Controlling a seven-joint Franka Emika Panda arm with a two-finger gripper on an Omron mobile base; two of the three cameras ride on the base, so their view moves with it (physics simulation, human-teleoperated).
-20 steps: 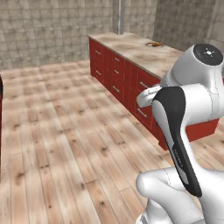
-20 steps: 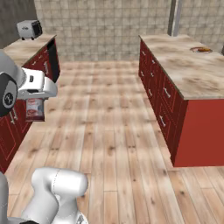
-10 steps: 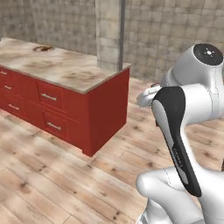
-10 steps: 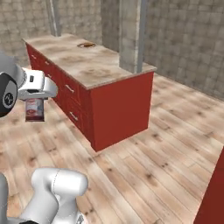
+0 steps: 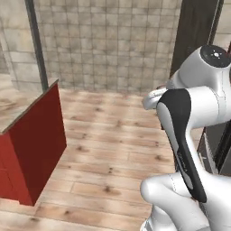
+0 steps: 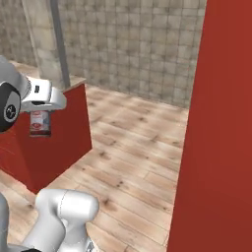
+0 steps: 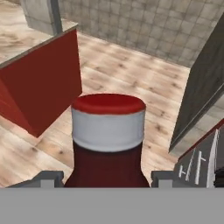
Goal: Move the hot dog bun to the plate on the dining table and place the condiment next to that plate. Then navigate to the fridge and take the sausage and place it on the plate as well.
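My gripper (image 7: 108,180) is shut on the condiment (image 7: 108,144), a dark reddish-brown bottle with a red cap and a white collar, with one dark finger on each side of its body. From the right base view the condiment (image 6: 39,123) hangs below the white hand, with my gripper (image 6: 39,114) around it, in the air in front of the dining table's end. The dining table (image 6: 59,135) has a red base and a beige marble top. Its end also appears as the dining table (image 5: 34,135) at the left and as the dining table (image 7: 41,81) beyond the bottle.
Wooden floor (image 5: 108,149) lies open between the table's end and a tiled back wall (image 5: 113,40). A grey post (image 6: 58,44) rises behind the table. A tall red panel (image 6: 221,128) stands close on the right. A grey slanted panel (image 7: 203,87) borders the floor.
The whole scene has swept leftward as the base turns. The long table now shows just its end, and the right-hand panels have come into sight. The bottle stays gripped.
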